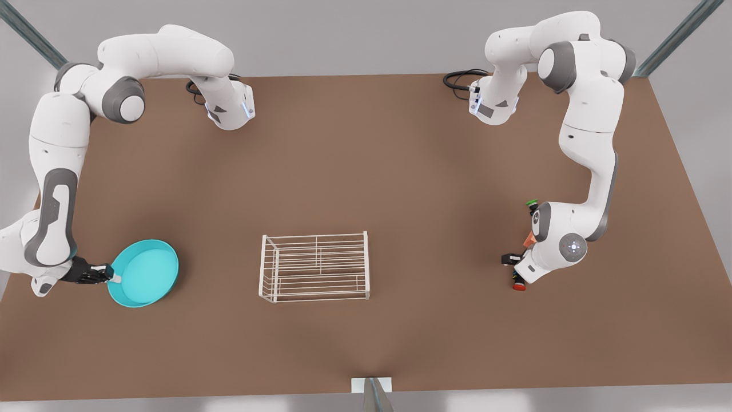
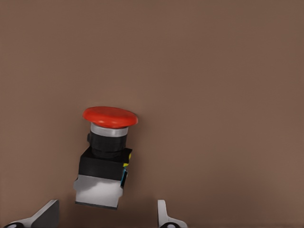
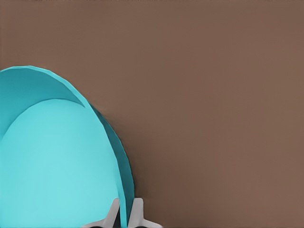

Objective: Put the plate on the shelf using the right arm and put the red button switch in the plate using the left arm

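Right gripper (image 1: 112,276) pinches the plate's (image 1: 143,273) rim near the table's (image 1: 366,171) left front corner. Left gripper (image 2: 107,216), fingers spread wide, straddles the red button switch (image 2: 105,156) on the table's right half. Shelf (image 1: 314,266) stands mid-table, well apart from both.

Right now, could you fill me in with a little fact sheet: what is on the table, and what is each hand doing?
Round turquoise plate: on the brown table, front view's left
Right hand: shut on the plate's rim
White wire shelf: mid-table, nothing on it
Black switch with red button: on the table between the left hand's open fingers
Left hand: low, straddling the switch
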Available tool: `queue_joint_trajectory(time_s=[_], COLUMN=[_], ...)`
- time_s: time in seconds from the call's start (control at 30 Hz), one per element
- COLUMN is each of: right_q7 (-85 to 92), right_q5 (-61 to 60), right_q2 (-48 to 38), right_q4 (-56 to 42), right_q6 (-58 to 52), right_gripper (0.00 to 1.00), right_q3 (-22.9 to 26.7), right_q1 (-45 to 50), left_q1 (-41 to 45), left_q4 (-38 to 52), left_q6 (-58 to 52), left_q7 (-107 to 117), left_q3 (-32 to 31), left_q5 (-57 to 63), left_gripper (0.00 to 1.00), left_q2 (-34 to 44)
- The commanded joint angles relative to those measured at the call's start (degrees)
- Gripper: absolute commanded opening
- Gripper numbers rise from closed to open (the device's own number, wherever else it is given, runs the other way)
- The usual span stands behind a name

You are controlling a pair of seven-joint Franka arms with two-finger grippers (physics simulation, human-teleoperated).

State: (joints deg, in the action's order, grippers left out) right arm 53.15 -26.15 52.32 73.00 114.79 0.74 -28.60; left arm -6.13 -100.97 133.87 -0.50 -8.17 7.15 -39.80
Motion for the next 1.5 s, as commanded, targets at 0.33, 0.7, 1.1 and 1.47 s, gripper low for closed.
queue_joint_trajectory(time_s=[0.33, 0.7, 1.1, 1.47], right_q7=[-23.43, -58.77, -69.41, -69.32], right_q5=[0.13, 0.31, 1.01, 2.68], right_q2=[-15.15, -16.38, -13.04, -12.16], right_q4=[1.97, 1.88, 1.97, 2.06], right_q6=[-17.15, -9.33, 2.72, 2.63], right_gripper=[0.18, 0.18, 0.18, 1.00], right_q3=[-5.57, -20.26, -20.08, -19.73], right_q1=[7.60, 18.49, 27.90, 27.46], left_q1=[-0.03, -0.29, 0.68, 0.33], left_q4=[-0.20, 0.24, 1.30, 1.12], left_q6=[-0.01, -0.36, 0.08, -0.45], left_q7=[-1.26, -1.26, -0.56, -1.17], left_q3=[0.35, 0.35, 0.35, 0.35], left_q5=[0.15, 1.73, 1.73, 1.82], left_gripper=[0.87, 0.72, 0.72, 0.48], left_q2=[-0.11, -0.02, -0.72, -0.72])
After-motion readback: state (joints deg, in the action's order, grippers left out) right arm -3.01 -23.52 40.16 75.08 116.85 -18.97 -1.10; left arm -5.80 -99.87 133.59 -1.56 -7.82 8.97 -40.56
